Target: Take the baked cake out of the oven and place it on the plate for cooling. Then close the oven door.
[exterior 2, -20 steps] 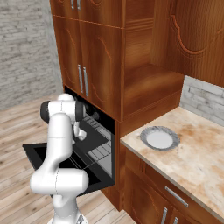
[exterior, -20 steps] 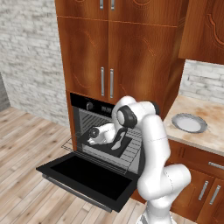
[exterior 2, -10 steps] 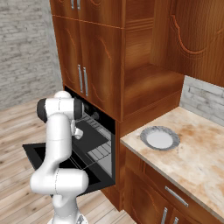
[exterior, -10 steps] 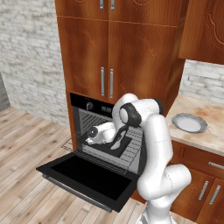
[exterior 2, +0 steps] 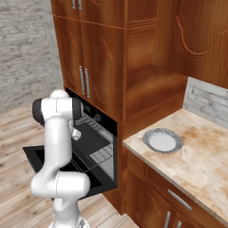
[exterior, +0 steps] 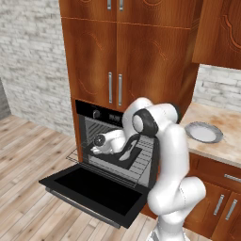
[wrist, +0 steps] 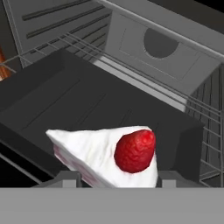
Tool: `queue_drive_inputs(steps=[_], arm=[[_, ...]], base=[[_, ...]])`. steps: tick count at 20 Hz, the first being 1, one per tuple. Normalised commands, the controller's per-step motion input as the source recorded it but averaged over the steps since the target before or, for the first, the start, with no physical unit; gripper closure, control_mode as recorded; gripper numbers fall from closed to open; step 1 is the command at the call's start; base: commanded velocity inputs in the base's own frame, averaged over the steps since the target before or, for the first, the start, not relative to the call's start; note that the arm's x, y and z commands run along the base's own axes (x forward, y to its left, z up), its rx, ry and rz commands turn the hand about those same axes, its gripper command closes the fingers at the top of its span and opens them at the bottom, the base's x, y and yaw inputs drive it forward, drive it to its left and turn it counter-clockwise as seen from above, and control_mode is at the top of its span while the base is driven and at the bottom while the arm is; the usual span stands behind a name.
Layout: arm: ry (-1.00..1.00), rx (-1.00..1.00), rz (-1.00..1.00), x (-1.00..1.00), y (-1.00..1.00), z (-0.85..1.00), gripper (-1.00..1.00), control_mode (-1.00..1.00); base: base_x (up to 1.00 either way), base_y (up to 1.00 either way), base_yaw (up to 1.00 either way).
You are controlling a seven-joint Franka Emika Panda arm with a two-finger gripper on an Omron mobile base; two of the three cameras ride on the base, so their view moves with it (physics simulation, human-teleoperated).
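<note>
Claw (wrist: pixel 114 176) is straddling the baked cake (wrist: pixel 107 155), fingertips (wrist: pixel 65 178) sitting either side of the wedge; can't tell if it's gripping. Cake is over the dark oven tray (wrist: pixel 87 105) on the wire rack (wrist: pixel 205 131) inside the oven (exterior: pixel 115 141). Oven door (exterior: pixel 92 188) is hanging fully open. Plate (exterior: pixel 204 132) is sitting on the bench (exterior: pixel 226 141), well apart to the right.

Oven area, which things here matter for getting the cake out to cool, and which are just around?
Job: baked cake over the dark tray, oven, open oven door, plate, gripper.
Around: wooden cabinet doors, countertop, brick wall.
</note>
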Motion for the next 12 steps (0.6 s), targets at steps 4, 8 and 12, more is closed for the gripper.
queue_drive_inputs(steps=[4,8,12], arm=[[0.01,0.02,0.0,-0.21,0.01,0.39,1.0,-1.0],[0.0,0.0,0.0,-0.35,0.0,0.39,1.0,-1.0],[0.0,0.01,0.0,-0.36,0.0,0.43,1.0,-1.0]], base=[[0.0,0.0,0.0],[0.0,0.0,0.0],[0.0,0.0,0.0]])
